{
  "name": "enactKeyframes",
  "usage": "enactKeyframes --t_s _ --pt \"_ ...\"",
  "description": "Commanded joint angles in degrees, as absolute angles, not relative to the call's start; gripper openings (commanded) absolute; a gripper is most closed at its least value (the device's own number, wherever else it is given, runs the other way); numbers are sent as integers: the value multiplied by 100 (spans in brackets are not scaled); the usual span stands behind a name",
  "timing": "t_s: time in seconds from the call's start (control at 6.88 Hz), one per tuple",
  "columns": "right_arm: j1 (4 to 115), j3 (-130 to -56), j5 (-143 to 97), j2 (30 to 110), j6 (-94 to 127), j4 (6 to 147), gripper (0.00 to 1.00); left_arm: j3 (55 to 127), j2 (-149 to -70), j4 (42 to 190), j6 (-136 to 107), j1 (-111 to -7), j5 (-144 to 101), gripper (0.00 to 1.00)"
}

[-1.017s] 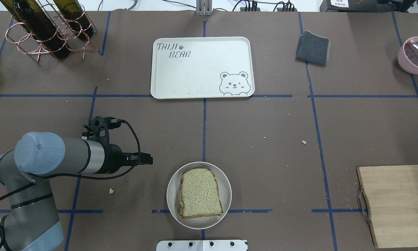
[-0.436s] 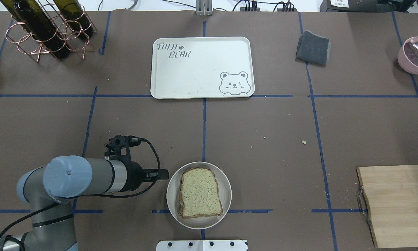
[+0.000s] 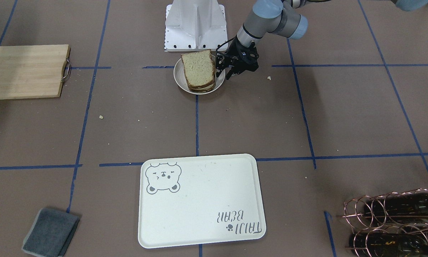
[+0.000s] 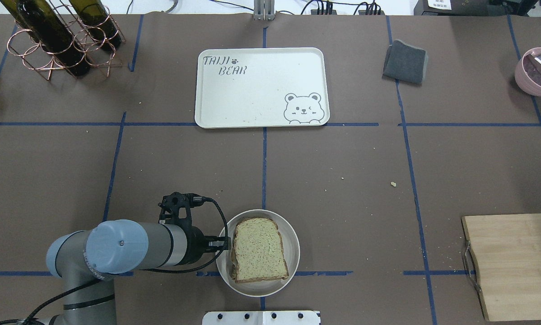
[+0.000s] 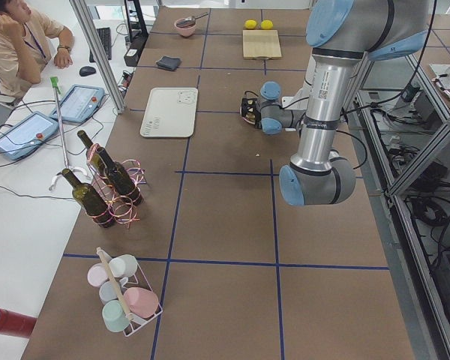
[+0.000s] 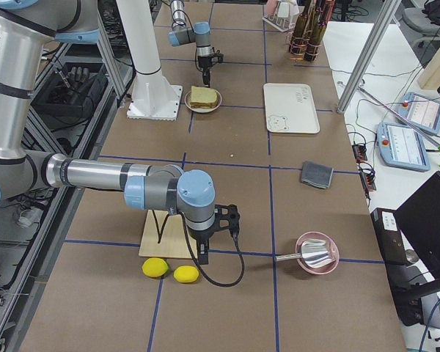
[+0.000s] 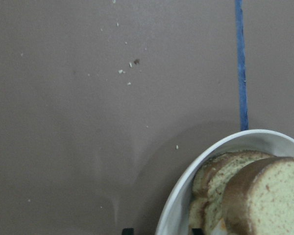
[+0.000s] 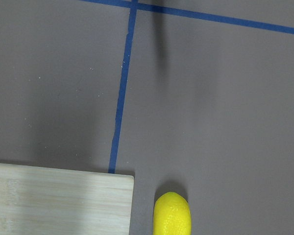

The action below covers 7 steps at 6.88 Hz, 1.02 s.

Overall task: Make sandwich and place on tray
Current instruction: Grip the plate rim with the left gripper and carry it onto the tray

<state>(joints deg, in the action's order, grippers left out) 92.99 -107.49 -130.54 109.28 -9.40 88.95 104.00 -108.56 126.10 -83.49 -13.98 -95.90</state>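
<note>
The left end effector hangs pointing down at the edge of the round white dish on the robot's left side. Its jaws are parted to a moderate gap and grip nothing. In the wrist view the two dark fingertips straddle the dish's rim, one outside over the desk and the other inside, just beside the bread. The sandwich, a stack of speckled, brown-crusted slices, sits in that dish directly to the robot's right of the fingers. Whether an egg lies between the slices cannot be made out. From this stance, closing would probably pinch the rim rather than the bread, so the dish and its load would likely travel together. The tray lies well apart, straight ahead of the dish and away from the robot, with bare desk between them. Its long axis runs side to side, so a long edge faces the dish and the carry looks like a plain forward reach. The left arm is much the nearer one. The right end effector hovers at the desk's far right end, by the wooden cutting board and a lemon, and whether its jaws are apart cannot be told.
</note>
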Motion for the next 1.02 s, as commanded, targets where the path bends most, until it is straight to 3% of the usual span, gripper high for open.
enactKeyframes --t_s 0.0,0.15,0.58,0.87 --pt "9299 -10749 -13052 10925 -940 8895 100 10397 -10837 12604 -8341 -1380 -9589 12" --pt "9299 -10749 -13052 10925 -940 8895 100 10397 -10837 12604 -8341 -1380 -9589 0" --pt "9299 -10740 -13043 10925 -940 8886 100 10642 -10872 12604 -8306 -1415 -9667 0" --pt "9299 -10705 -13008 10925 -940 8886 100 10600 -11003 12569 -8244 -2122 -10147 0"
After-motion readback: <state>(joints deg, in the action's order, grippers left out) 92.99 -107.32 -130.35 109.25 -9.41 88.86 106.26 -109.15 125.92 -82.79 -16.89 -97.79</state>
